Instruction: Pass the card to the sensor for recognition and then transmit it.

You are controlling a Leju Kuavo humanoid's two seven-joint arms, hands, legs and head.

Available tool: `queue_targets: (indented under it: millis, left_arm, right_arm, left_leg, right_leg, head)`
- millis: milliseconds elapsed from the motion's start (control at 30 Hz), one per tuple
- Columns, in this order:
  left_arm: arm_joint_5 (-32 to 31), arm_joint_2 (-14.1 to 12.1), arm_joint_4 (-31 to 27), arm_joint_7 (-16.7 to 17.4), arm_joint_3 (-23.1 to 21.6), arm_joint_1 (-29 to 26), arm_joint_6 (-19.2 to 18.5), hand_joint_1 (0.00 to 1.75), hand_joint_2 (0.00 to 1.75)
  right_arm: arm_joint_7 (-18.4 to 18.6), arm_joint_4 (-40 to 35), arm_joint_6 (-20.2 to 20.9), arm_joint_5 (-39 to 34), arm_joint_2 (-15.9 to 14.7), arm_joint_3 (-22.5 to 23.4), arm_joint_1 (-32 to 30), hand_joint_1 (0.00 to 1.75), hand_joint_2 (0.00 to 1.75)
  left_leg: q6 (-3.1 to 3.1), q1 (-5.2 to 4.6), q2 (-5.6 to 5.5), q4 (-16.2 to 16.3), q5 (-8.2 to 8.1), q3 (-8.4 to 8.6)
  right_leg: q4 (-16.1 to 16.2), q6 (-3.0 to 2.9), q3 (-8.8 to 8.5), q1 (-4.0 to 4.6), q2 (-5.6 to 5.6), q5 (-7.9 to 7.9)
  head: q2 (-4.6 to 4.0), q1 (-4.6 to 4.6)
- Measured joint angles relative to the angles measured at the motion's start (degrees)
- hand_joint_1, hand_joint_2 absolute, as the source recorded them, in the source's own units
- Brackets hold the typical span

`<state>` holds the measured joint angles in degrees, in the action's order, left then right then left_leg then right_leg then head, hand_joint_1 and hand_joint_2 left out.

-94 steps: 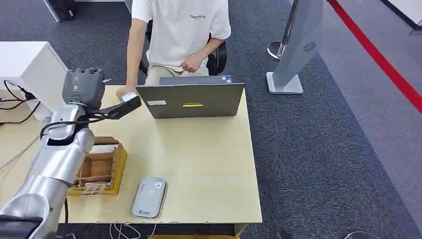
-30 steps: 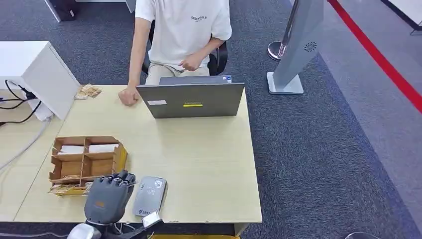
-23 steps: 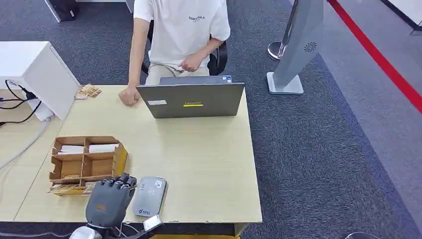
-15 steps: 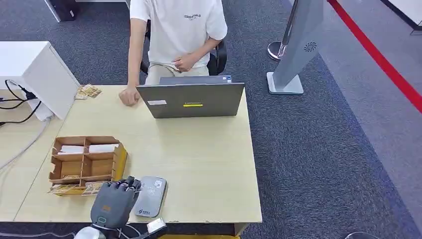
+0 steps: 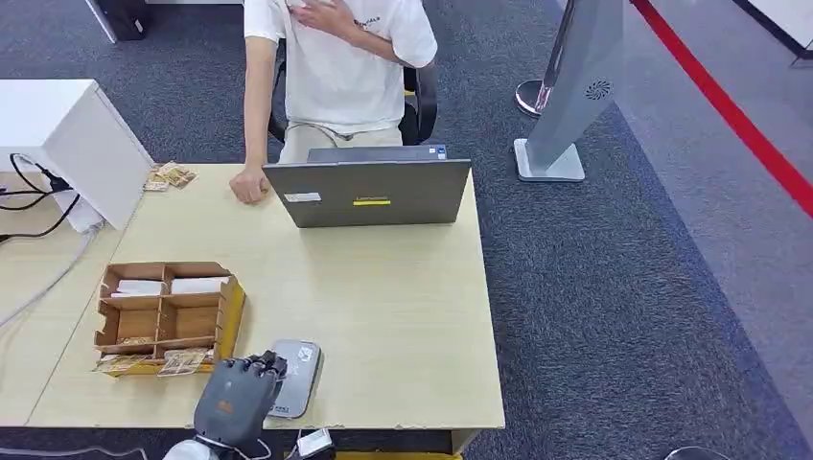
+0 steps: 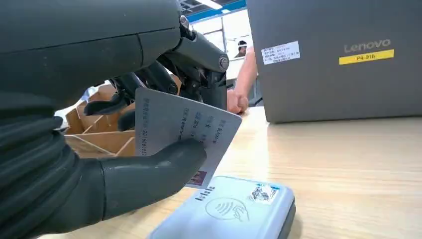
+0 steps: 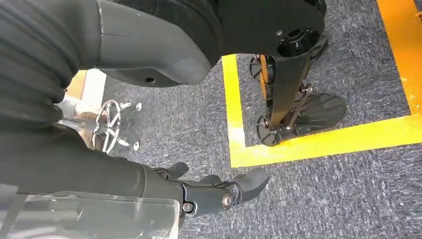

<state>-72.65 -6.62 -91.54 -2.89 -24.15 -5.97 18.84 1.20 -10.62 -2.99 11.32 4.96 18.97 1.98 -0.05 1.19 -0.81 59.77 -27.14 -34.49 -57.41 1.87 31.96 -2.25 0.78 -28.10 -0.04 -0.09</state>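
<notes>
- A smooth, matt plastic-looking card (image 6: 186,133) is pinched under the thumb of the matt grey left hand (image 6: 99,164).
- Below the fingers (image 6: 149,79), a glossy pale plastic sensor (image 6: 229,211) is seen.
- Smooth light wood-grain table (image 6: 348,164).
- Brown cardboard tray (image 5: 168,316).

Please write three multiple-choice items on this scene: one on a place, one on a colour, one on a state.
1. Where is the card?
A. Held over the sensor
B. Inside the cardboard organiser
C. On the laptop

2. What colour is the stripe label on the laptop's lid?
A. Red
B. Yellow
C. Green

3. What is the left hand doing?
A. Hanging empty
B. Pressing the laptop
C. Pinching the card

Answers: 1 A, the left wrist view shows the card just above the sensor. 2 B, the stripe reads yellow in both views. 3 C, thumb and fingers clamp the card.
</notes>
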Motion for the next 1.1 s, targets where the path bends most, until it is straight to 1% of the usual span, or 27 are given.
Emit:
queue_targets:
  millis: [267,433,700,833,967,1000,1067,1100]
  left_arm:
    - [0.0,0.0,0.6,0.6,-0.1,0.1,-0.4,1.75,1.75]
    - [-0.4,0.0,0.8,1.6,-0.6,0.1,-2.2,1.75,1.75]
    - [-0.6,0.0,1.3,2.0,-0.9,0.1,-3.4,1.75,1.75]
    - [-0.5,0.0,1.7,2.3,-1.1,0.2,-3.6,1.75,1.75]
    - [-1.0,0.0,2.0,3.3,-1.3,0.3,-3.6,1.75,1.75]
    - [-1.0,0.0,2.0,3.6,-1.3,0.3,-3.4,1.75,1.75]
    - [-1.3,0.0,2.0,4.1,-1.3,0.3,-1.3,1.75,1.75]
    - [-1.7,0.0,2.0,4.2,-1.3,0.2,2.0,1.75,1.75]
  right_arm:
    - [0.1,0.0,0.1,0.3,0.0,0.7,0.0,0.00,1.75]
    - [0.2,0.0,0.1,0.5,0.0,0.9,0.0,0.00,1.75]
    - [0.2,0.0,0.1,0.8,0.1,0.9,0.0,0.00,1.75]
    - [0.2,0.0,0.2,1.3,0.1,1.0,0.0,0.00,1.75]
    - [0.1,0.0,0.7,1.2,0.2,1.3,0.0,0.00,1.75]
    - [0.0,0.0,0.7,1.2,0.2,1.5,0.0,0.00,1.75]
    - [-0.1,0.0,0.8,1.4,0.2,1.7,0.0,0.00,1.75]
    - [-0.2,0.0,0.8,1.8,0.2,1.9,0.0,0.00,1.75]
  left_leg:
    - [0.00,0.00,0.00,0.0,0.00,0.00]
    - [0.00,0.00,0.00,0.0,0.00,0.00]
    - [0.00,0.00,0.00,0.0,0.00,0.00]
    - [0.00,0.00,0.00,0.0,0.00,0.00]
    - [0.00,0.00,0.00,0.0,0.00,0.01]
    - [0.00,0.00,0.00,0.0,0.00,0.01]
    - [0.00,0.00,0.00,0.0,0.00,0.01]
    - [0.00,0.00,0.00,0.0,0.00,0.01]
  right_leg:
    - [0.0,0.00,0.00,0.00,0.00,0.00]
    - [0.0,0.00,0.00,0.00,0.00,0.00]
    - [0.0,0.00,0.00,0.00,0.00,0.00]
    - [0.0,0.00,-0.01,0.00,0.00,0.00]
    - [0.0,0.00,-0.01,0.00,0.00,0.00]
    - [0.0,0.00,-0.01,0.00,0.00,0.00]
    - [0.0,0.00,-0.02,0.00,0.00,0.00]
    - [0.0,0.00,-0.02,0.00,0.00,0.00]
  head:
    - [0.00,0.00]
    - [0.00,0.00]
    - [0.00,0.00]
    - [0.00,0.00]
    - [0.00,0.00]
    - [0.00,0.00]
    - [0.00,0.00]
    - [0.00,0.00]
